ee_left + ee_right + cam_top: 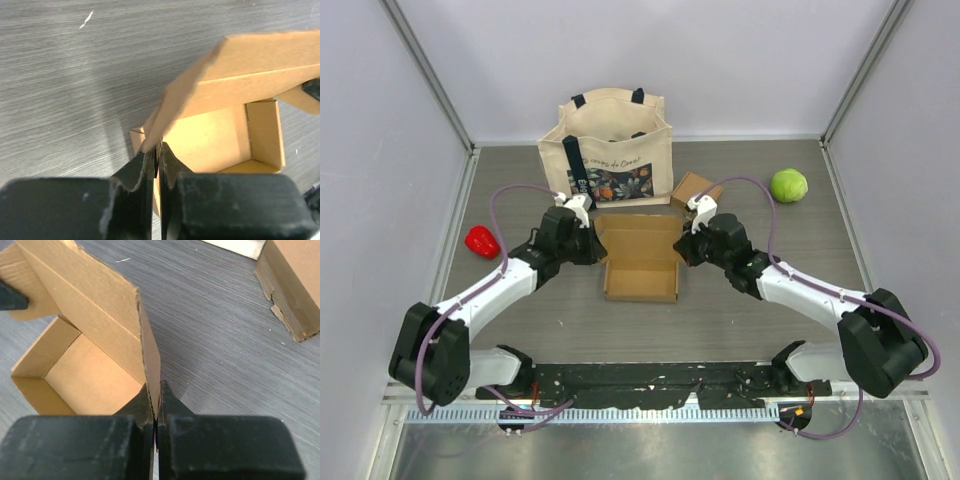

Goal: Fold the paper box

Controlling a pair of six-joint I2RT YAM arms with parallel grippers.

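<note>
The brown paper box (640,262) lies open in the middle of the table, its lid flap (638,236) raised at the far side. My left gripper (592,245) is shut on the left edge of the lid flap (235,75); the box tray (215,140) shows below it. My right gripper (686,247) is shut on the flap's right edge (150,355), with the open tray (85,375) to its left. Both grippers hold the flap up over the tray.
A cream tote bag (615,150) stands just behind the box. A small closed cardboard box (692,188) sits beside it, also in the right wrist view (295,285). A green ball (789,185) lies at the far right, a red object (481,241) at the left.
</note>
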